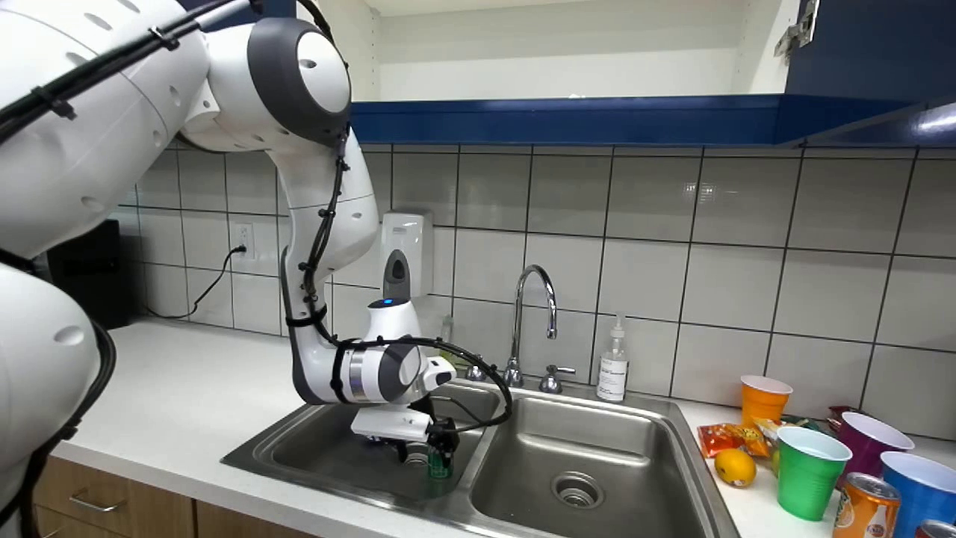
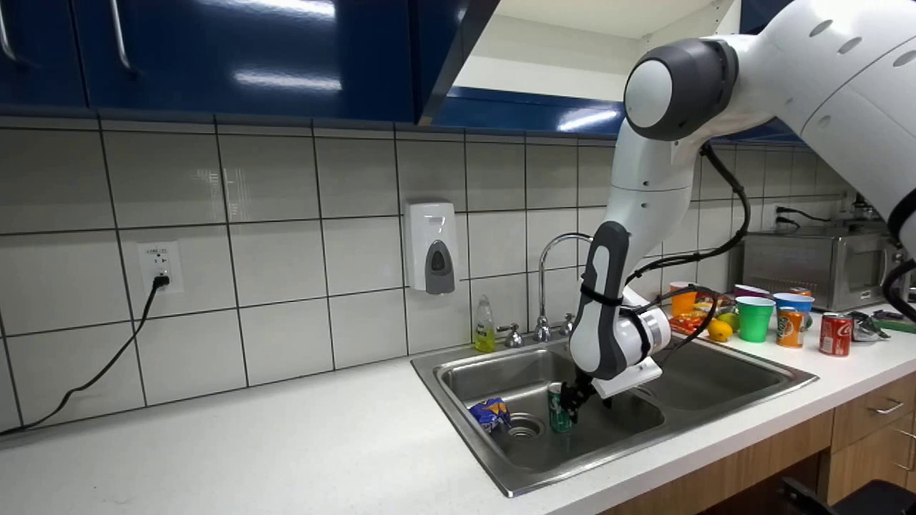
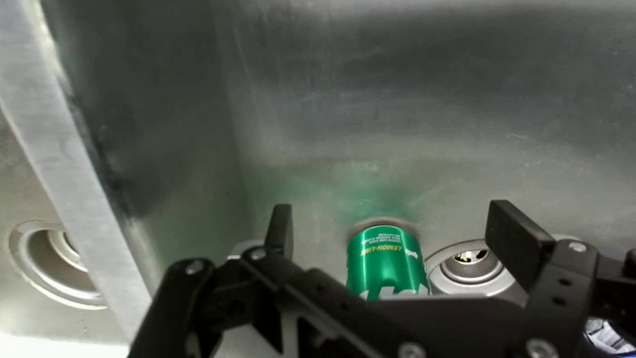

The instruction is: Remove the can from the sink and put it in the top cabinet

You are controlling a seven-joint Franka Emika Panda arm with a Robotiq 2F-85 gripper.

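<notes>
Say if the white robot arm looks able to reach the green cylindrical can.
Likely yes: in the wrist view, the upright green cylindrical can shows between the open jaws, with gaps either side.

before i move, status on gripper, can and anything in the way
Gripper open. Can upright in sink, ungripped, between the jaws in wrist view. Blue packet also in sink, likely not blocking.

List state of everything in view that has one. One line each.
gripper, open, not closed on the green can
green can, upright in the sink
top cabinet, open
faucet, no water seen running
blue packet, lying in the sink
pump bottle, upright
green cup, upright
plug, in the outlet
wooden drawer, shut
</notes>
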